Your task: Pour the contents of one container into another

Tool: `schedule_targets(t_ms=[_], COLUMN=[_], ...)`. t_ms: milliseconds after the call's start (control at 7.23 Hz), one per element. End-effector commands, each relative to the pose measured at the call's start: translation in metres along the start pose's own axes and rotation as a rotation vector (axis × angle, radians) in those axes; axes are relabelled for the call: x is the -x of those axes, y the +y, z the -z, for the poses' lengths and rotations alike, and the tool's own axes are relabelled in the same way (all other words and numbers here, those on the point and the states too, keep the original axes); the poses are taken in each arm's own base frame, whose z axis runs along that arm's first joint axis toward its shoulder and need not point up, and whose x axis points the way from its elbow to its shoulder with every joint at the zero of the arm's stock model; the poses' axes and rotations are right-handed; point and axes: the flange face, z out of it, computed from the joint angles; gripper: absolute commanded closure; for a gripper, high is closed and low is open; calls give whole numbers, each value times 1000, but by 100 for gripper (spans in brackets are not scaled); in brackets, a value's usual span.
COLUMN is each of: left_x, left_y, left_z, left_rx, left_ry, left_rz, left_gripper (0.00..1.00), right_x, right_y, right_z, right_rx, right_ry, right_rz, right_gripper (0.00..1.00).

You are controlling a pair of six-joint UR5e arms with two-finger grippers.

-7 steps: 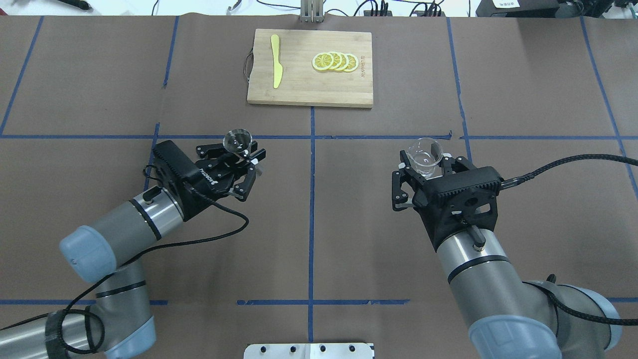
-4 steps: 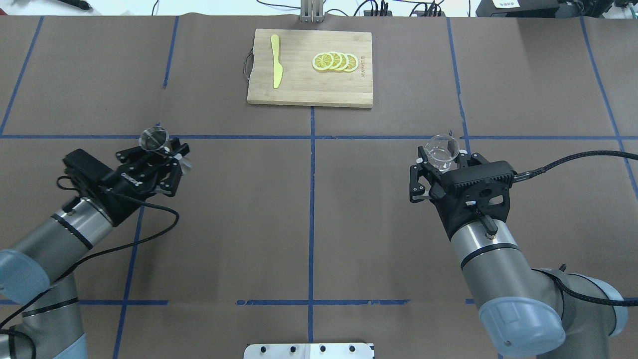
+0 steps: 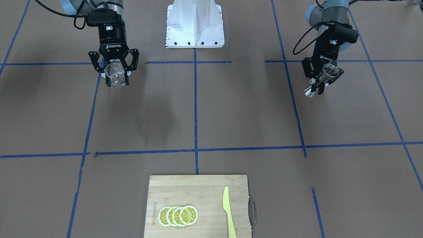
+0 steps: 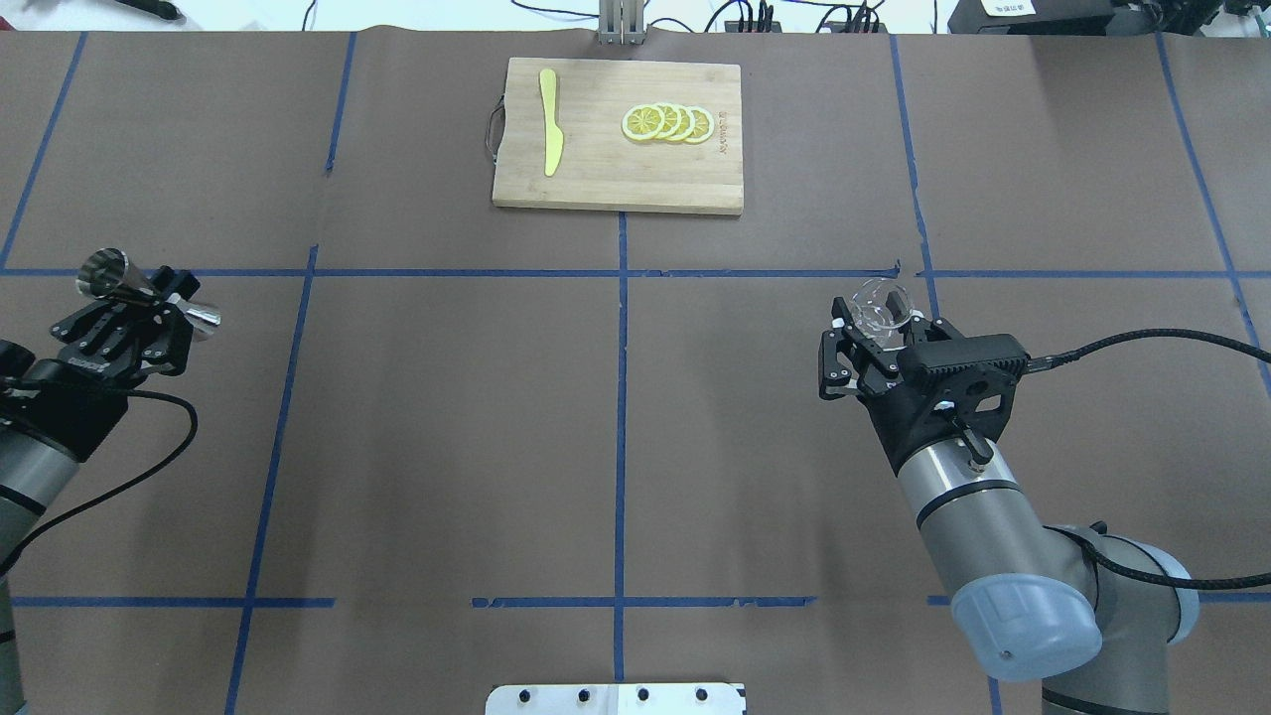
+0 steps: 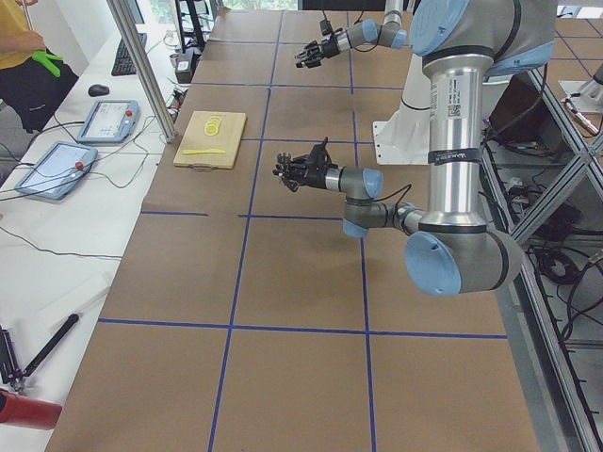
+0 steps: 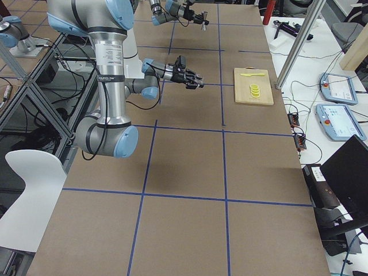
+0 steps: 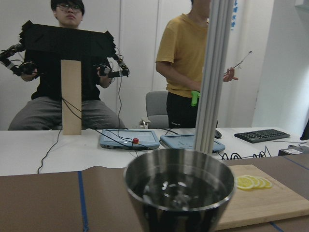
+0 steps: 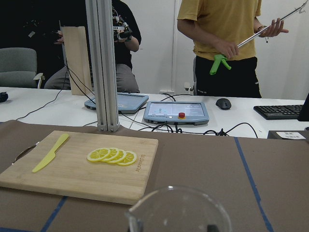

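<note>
Tumbler (image 4: 880, 304) is sitting clamped in the right claw (image 4: 876, 326), while the left claw (image 4: 161, 301) is gripping the tilted jigger (image 4: 111, 279), well apart, brown bench (image 4: 616, 417) stretching between them.

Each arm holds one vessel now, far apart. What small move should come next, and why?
Probably move the left gripper with the jigger farther out, away from the middle of the table. It holds the jigger near the left edge, while the right gripper holds the glass tumbler on the right half, a wide gap between them. The jigger is already moving away from the tumbler.
</note>
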Motion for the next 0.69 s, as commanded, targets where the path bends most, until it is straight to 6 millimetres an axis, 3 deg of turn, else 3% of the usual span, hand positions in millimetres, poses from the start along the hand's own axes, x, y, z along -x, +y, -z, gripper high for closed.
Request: schedule_targets(t_ms=[0, 553], left_x=[43, 78], left_y=[4, 61], left_z=[25, 44], left_rx=[14, 38], left_ry=[-68, -142], left_rz=[19, -37], left_gripper=[100, 100], right_x=[-15, -16], right_y=[9, 9], right_z=[-6, -8], right_rx=[17, 16], right_ry=[-5, -1], right_rz=[-10, -9], right_gripper=[100, 100])
